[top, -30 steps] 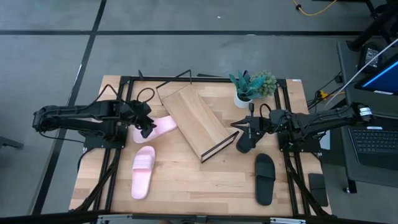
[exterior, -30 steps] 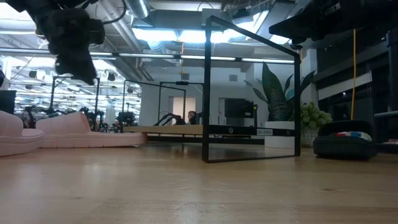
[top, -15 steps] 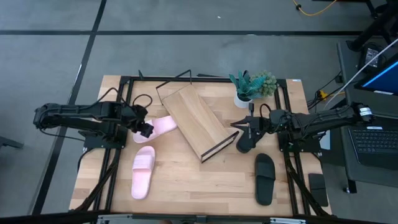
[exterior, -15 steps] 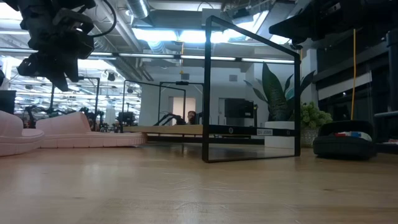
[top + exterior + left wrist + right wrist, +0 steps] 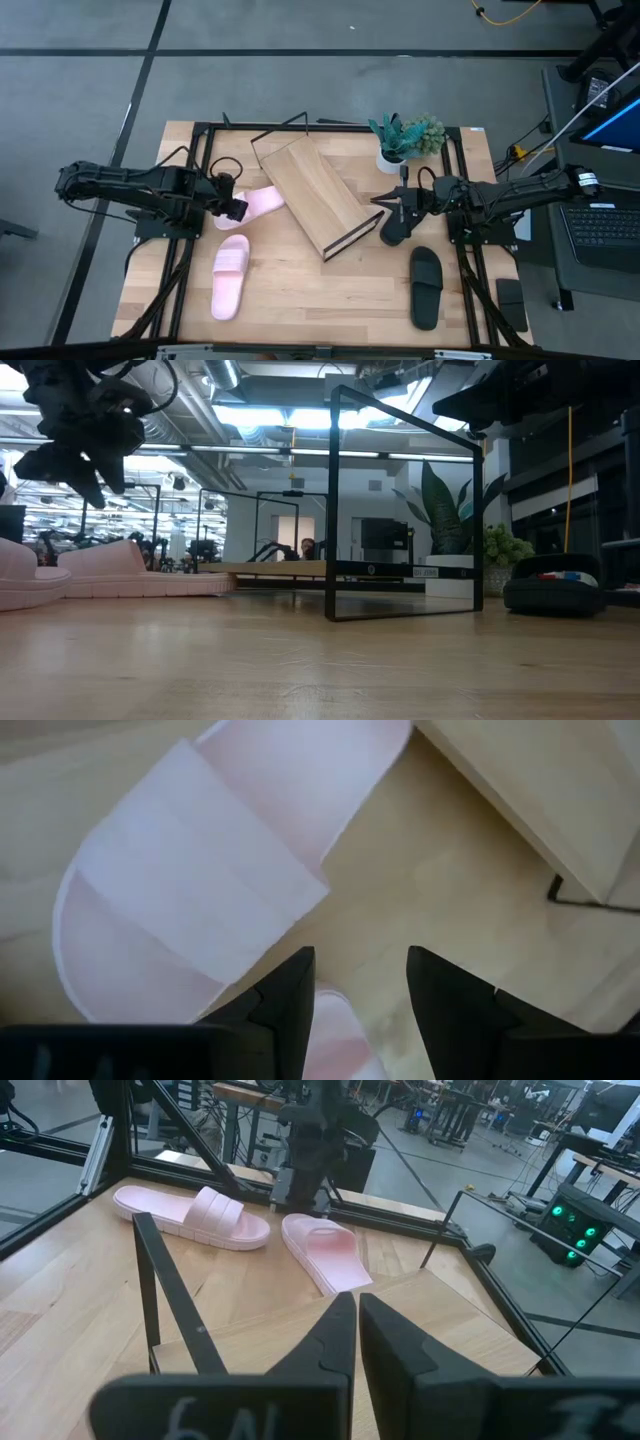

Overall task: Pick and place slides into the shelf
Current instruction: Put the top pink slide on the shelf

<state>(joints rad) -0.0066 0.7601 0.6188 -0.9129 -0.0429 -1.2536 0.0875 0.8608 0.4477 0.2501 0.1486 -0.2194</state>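
Shelf point(image 5: 312, 194) edge just beside pink slide point(image 5: 258, 203).

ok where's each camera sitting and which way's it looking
High view: overhead, straight down on the table; both arms, left hand, right hand.
Low view: tabletop height, across to the shelf; left arm overhead.
Left wrist view: down past its open fingers onto a pink slide.
Right wrist view: across the table, shut fingers in front.
Shared: both wrist views show that pink slide.
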